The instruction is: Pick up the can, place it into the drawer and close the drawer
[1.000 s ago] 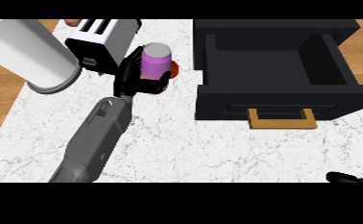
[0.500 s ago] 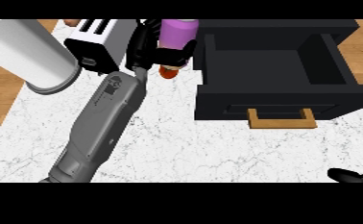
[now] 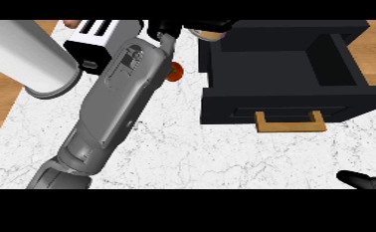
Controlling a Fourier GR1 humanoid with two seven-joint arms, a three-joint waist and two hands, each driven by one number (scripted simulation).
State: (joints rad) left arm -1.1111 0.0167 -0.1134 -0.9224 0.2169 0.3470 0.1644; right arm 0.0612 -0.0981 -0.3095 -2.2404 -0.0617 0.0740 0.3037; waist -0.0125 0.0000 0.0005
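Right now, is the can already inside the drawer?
No, the left robot hand holds the can at the drawer's far left corner, not inside.

Drawers: one black drawer (image 3: 228, 107), standing open
Drawer handles: one wooden handle (image 3: 290, 122)
Cans: one can (image 3: 209, 34), partly in view
Toasters: one toaster (image 3: 99, 42)
Cylinders: one large white cylinder (image 3: 33, 57)
Small red things: one red thing (image 3: 175, 70), kind unclear
Hands: two, the left hand (image 3: 165, 27) and the right hand (image 3: 357, 179)
Forearms: one grey forearm (image 3: 121, 96)
Tabletops: one marbled tabletop (image 3: 206, 156)
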